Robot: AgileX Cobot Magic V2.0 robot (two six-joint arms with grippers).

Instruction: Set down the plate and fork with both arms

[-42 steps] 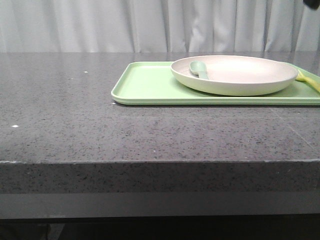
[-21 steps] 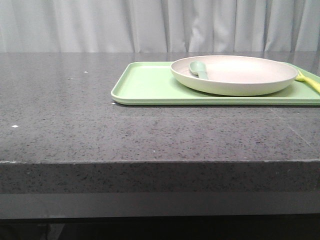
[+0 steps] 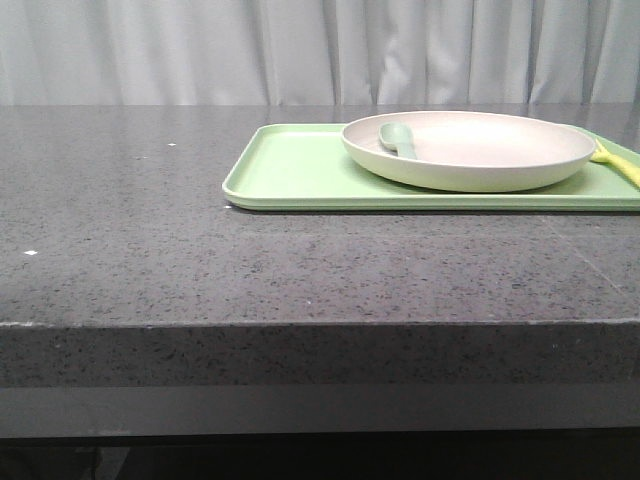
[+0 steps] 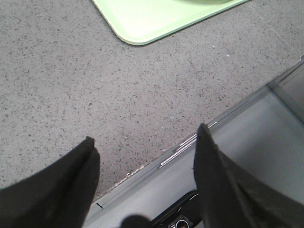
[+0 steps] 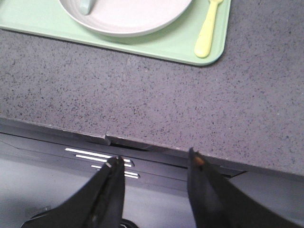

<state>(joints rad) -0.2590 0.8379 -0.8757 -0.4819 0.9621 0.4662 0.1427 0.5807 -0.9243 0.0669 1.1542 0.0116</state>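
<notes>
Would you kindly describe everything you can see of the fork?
The fork is small, pale yellow and looks like matte plastic, with a rounded handle end. It lies flat on the light green tray, beside the plate on its right and apart from it. Its tines are cut off in the right wrist view. Neither gripper touches it.

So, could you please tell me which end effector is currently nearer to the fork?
Right. The right end effector hangs open over the table's near edge, with the fork lying on the tray ahead of it. The left end effector, also open, sees only the tray's opposite corner.
</notes>
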